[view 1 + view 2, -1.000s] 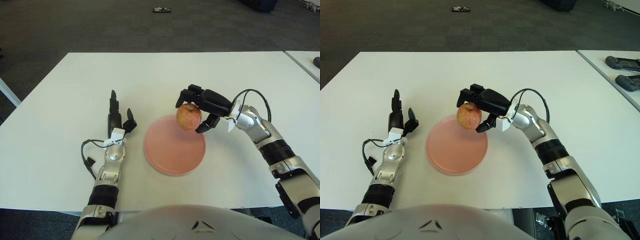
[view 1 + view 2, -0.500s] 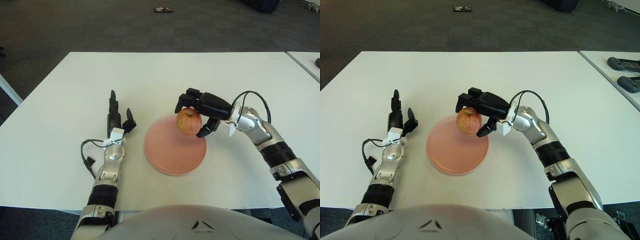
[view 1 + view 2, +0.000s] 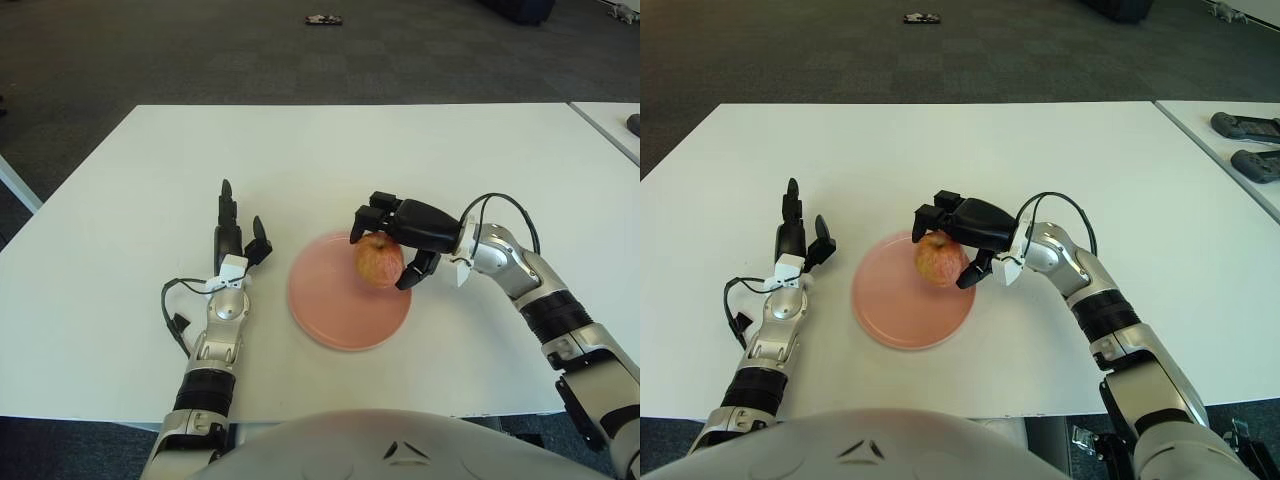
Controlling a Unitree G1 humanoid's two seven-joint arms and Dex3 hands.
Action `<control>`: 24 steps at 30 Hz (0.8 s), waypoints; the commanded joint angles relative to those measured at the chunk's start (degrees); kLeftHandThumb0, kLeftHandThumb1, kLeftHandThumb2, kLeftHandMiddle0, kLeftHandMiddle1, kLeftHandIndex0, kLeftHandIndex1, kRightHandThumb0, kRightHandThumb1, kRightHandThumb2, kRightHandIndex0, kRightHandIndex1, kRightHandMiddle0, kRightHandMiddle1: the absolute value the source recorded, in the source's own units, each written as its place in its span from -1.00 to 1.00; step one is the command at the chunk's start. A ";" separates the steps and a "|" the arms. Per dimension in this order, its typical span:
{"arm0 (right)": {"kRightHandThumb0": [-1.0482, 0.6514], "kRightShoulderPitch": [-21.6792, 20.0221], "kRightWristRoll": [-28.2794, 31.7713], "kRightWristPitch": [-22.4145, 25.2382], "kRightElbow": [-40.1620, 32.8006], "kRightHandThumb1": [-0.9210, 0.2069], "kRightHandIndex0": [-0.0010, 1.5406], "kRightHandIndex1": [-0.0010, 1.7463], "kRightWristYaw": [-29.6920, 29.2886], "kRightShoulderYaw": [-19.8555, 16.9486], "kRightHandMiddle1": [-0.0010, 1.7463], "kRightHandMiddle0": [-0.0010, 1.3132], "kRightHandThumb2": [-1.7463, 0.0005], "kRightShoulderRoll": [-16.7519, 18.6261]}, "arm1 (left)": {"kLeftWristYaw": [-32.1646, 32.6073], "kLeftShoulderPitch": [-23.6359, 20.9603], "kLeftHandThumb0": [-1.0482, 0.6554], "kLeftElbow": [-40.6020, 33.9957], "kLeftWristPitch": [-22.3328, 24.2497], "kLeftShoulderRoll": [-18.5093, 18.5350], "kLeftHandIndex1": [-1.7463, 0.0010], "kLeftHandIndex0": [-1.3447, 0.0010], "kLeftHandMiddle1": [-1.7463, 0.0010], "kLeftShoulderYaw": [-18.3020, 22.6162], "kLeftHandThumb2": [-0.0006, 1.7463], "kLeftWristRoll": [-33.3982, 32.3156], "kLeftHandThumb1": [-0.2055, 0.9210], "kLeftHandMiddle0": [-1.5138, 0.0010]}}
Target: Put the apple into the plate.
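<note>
Right hand grips apple over plate, mid-desk; lower fully before letting go. Left hand idle, fingers spread.

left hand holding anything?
No: the left hand is held above the white table beside the round pink plate, fingers open, while the right hand grips the red-yellow apple.

Both arms are built of silver-grey metal segments joined by black ribbed rings, each ending in a black three-finger hand: the left hand and the right hand. A thin black cable loops out beside each wrist, near small white tabs. A pale grey rounded torso shell fills the bottom edge.
</note>
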 commanded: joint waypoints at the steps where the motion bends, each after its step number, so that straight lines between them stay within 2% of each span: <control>1: -0.31 -0.28 -1.45 -1.36 0.72 0.04 0.45 1.00 -1.50 0.25 1.00 -0.10 -0.47 -0.18 | -0.28 0.25 -0.83 -0.71 0.57 0.46 0.96 1.00 1.00 0.16 0.12 0.08 1.00 1.00; 14: -0.31 -1.06 -9.71 -5.09 6.42 0.03 0.42 1.00 -7.81 2.83 1.00 -0.11 -0.47 0.97 | 0.11 -0.15 -0.82 -0.67 0.76 0.18 0.96 1.00 1.00 0.21 0.13 0.11 1.00 1.00; 24: -0.31 -3.12 -13.07 -5.87 10.53 0.04 0.38 1.00 -11.84 4.95 1.00 -0.10 -0.47 1.89 | 0.47 -0.13 -0.83 -0.95 0.91 0.13 0.96 1.00 1.00 -0.03 0.13 0.77 1.00 1.00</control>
